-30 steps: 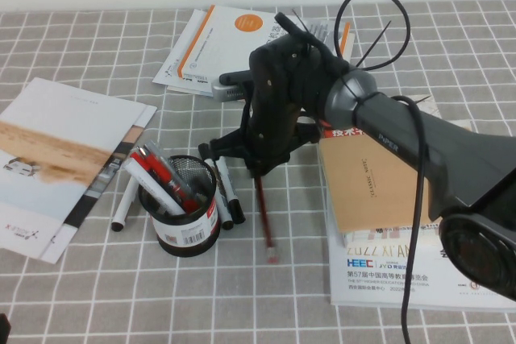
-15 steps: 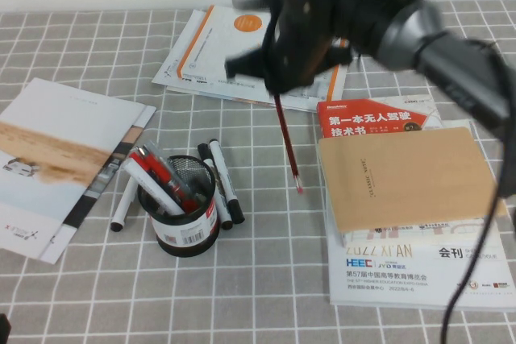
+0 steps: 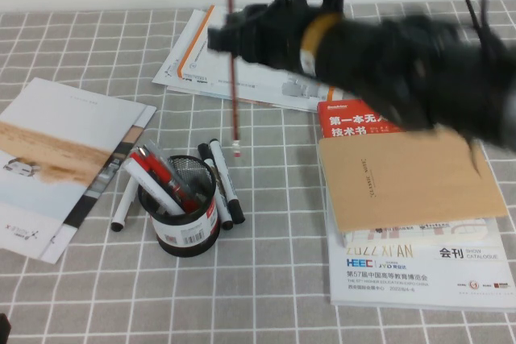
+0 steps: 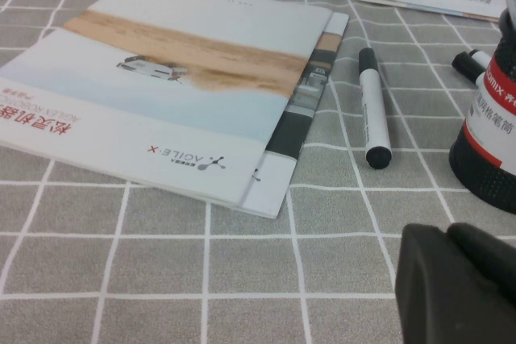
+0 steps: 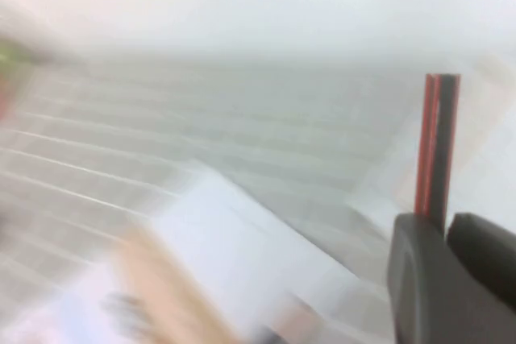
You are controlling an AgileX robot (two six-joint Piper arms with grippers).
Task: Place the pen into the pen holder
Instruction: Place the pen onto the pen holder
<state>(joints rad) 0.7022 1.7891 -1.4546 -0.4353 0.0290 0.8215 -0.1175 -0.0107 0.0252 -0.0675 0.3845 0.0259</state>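
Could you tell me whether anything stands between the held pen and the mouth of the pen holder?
Partly. The right gripper holds the pen upright in open air, up and right of the pen holder. The red-and-white pens already fill much of its mouth. The left gripper rests low beside it.

Stock on the desk (image 3: 274, 288), by kind and number.

Pincers, two: right pincer (image 3: 231, 38) raised over the far side, clamped on the pen (image 3: 232, 62); left pincer (image 4: 455, 235) low, near the pen holder (image 3: 187, 227). Pen, one. Pen holder, one. Loose white markers (image 3: 228, 187) with black caps, three: two just right of the holder, one (image 3: 125, 203) left of it. Red-and-white pens (image 3: 165, 176) in the holder, number unclear. Books (image 3: 395, 179) stacked at right, three. Brochure (image 3: 64, 159) at left, one on top.
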